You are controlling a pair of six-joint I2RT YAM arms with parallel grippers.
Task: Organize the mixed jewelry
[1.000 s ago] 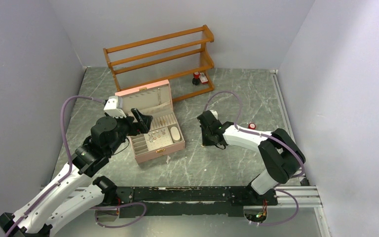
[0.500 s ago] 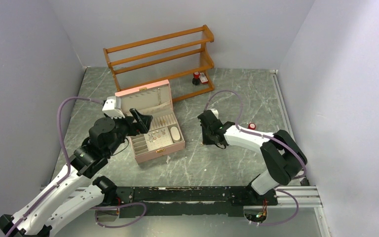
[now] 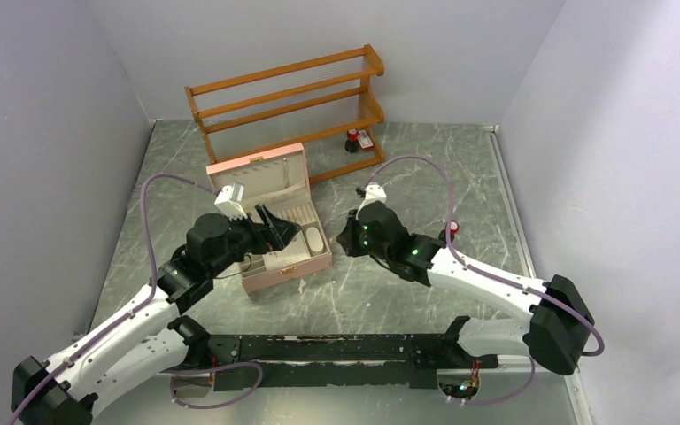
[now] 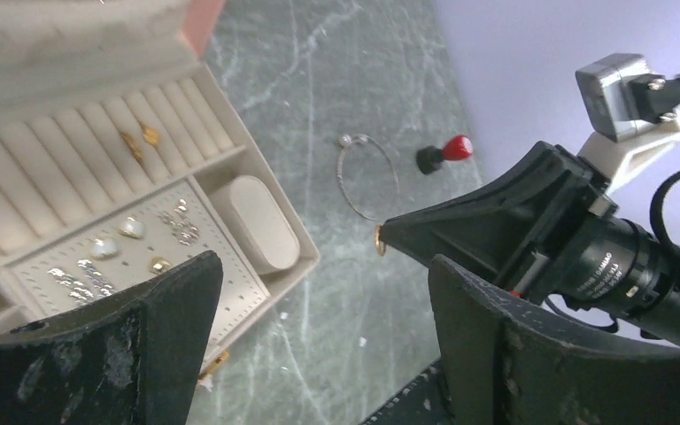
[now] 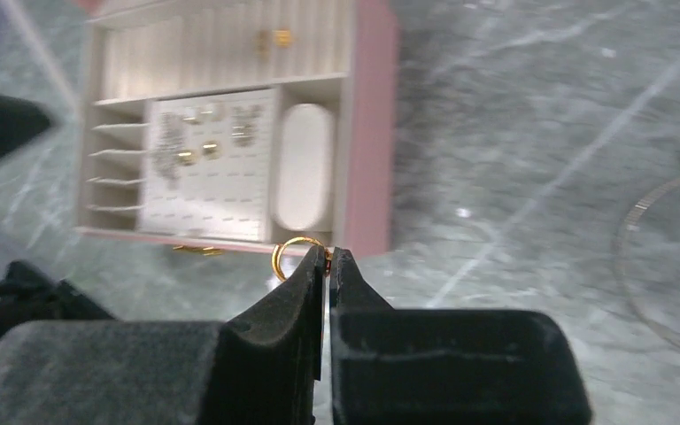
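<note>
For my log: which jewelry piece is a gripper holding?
The small gold ring, pinched in the right gripper; the others lie in the open pink jewelry box or on the grey table.

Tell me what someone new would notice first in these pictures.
Probably the open pink jewelry box left of center on the grey table, with earrings pinned inside. Then the right hand, shut on a gold ring close beside the box, while the left hand hangs open above it. A wooden rack stands at the back.
</note>
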